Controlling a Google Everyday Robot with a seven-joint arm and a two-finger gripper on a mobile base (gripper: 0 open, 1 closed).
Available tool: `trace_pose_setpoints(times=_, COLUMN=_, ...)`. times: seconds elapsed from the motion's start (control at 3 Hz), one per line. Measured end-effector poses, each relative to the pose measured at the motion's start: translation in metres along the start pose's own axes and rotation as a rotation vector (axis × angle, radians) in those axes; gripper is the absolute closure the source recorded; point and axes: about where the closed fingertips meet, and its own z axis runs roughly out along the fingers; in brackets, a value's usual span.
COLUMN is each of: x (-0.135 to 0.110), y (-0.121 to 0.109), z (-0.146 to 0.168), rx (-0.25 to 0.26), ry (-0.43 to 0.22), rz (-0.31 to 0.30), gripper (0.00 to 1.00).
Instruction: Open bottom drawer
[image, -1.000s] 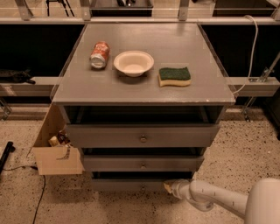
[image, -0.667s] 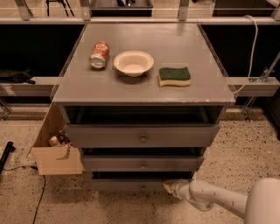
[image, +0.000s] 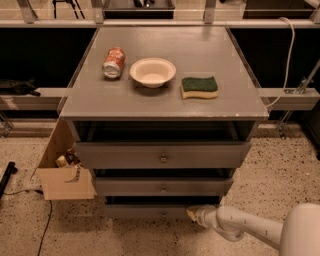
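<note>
Well, on the floor at the left an open cardboard box stands just beside the grey cabinet. On the cabinet top there are, from left to right, a can lying on its side, a white bowl and a green sponge. Under the top are three grey drawer fronts, one below another. The bottom drawer is the lowest and narrowest, close to the floor, with a dark gap above it. The gripper is at the right part of this front, touching it or nearly so. Whether it is open or closed, I cannot tell. The white arm runs from it to the lower right corner.
</note>
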Motion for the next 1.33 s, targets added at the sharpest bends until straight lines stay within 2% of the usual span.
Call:
trace_pose_setpoints(times=0.33, x=-0.013, y=0.000, z=-0.011, rx=0.015, ry=-0.009, rz=-0.016, gripper=0.37)
trace_pose_setpoints(times=0.67, x=-0.045, y=0.004, z=-0.024, rx=0.033, ry=-0.025, rz=-0.048, gripper=0.39)
trace_pose_setpoints(times=1.0, x=-0.052, y=0.003, z=-0.027, rx=0.037, ry=-0.029, rz=-0.056, gripper=0.69)
trace_pose_setpoints(times=1.33, x=-0.050, y=0.004, z=-0.025, rx=0.039, ry=-0.039, rz=-0.041, gripper=0.71)
